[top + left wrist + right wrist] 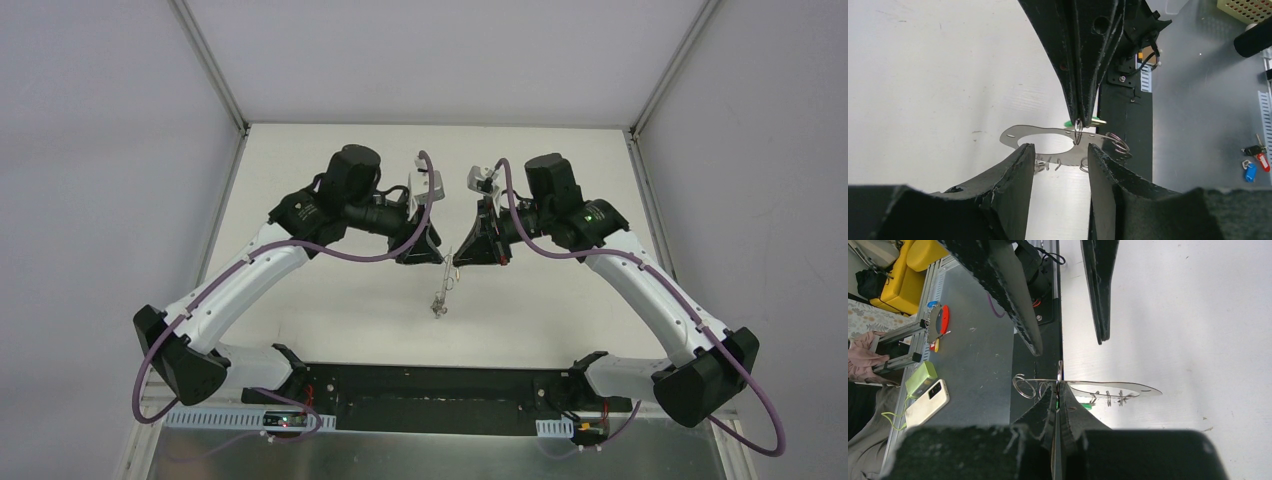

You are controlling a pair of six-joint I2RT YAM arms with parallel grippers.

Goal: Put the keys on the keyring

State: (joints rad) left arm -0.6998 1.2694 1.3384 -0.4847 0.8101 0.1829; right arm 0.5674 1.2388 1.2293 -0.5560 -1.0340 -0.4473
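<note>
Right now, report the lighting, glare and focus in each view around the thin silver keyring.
Top external: even soft light, no glare, the thin silver keyring tiny and short on detail. Left wrist: the white table washed out bright, the left gripper's black foam fingers close and slightly soft. Right wrist: table bright too, the small green-headed silver key only a speck.

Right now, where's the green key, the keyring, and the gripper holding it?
green key (1068, 123): left wrist view, on its green head.
keyring (1009, 136): left wrist view, on its flat left rim.
right gripper (1079, 118): left wrist view, between its shut tips.
</note>
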